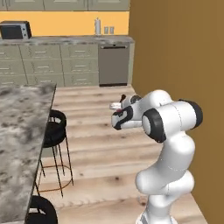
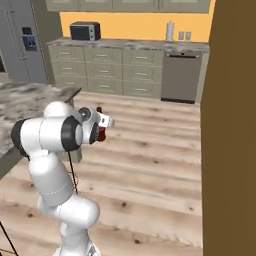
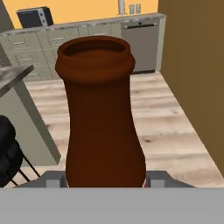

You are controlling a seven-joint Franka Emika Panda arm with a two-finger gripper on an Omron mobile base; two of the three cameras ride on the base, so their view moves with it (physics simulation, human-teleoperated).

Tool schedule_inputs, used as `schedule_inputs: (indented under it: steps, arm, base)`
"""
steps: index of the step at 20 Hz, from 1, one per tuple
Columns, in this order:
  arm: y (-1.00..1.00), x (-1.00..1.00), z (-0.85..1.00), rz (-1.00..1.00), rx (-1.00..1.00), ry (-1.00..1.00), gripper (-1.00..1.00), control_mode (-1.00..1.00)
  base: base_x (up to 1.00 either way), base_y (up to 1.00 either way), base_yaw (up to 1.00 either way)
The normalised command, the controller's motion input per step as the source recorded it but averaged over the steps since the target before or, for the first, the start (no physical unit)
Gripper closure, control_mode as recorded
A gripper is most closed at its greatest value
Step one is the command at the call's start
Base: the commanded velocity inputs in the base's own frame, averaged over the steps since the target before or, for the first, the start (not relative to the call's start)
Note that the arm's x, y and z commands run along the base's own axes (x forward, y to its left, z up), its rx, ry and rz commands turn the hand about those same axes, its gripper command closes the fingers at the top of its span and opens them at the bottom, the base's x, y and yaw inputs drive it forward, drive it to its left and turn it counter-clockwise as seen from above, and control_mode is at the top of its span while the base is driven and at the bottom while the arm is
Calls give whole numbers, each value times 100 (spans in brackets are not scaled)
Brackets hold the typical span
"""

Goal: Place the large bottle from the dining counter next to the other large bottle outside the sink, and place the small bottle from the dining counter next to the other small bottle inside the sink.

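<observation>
The gripper (image 3: 104,183) is clamped on the brown bottle (image 3: 101,113): in the hand view the bottle's body sits between the two fingers, its neck and open mouth rising up the middle of the frame. In the right base view the bottle (image 2: 101,131) shows as a dark red-brown shape just past the arm's wrist, held in the air above the wood floor (image 2: 150,170). In the left base view the gripper (image 1: 119,104) is mostly behind the forearm but the bottle's dark neck shows above it.

The dining counter (image 1: 19,144) lies to the arm's left, its edge near but apart from the arm, with black stools (image 1: 54,127) tucked along it. A tall brown wall (image 1: 183,57) stands close on the right. Ahead, open floor runs to the far cabinets (image 1: 48,63), a dishwasher (image 1: 113,64) and a microwave (image 1: 15,30) on the far worktop.
</observation>
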Motion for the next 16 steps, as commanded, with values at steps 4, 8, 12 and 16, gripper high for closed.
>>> schedule_inputs:
  steps: [4, 8, 12, 16]
  arm:
    - [0, 0, 0, 0, 0, 0, 100, 100]
    - [0, 0, 0, 0, 0, 0, 100, 100]
    - [0, 0, 0, 0, 0, 0, 100, 100]
    - [0, 0, 0, 0, 0, 0, 100, 100]
  base:
    - [100, 0, -12]
    - [100, 0, -7]
    - [100, 16, 0]
    - [100, 33, 0]
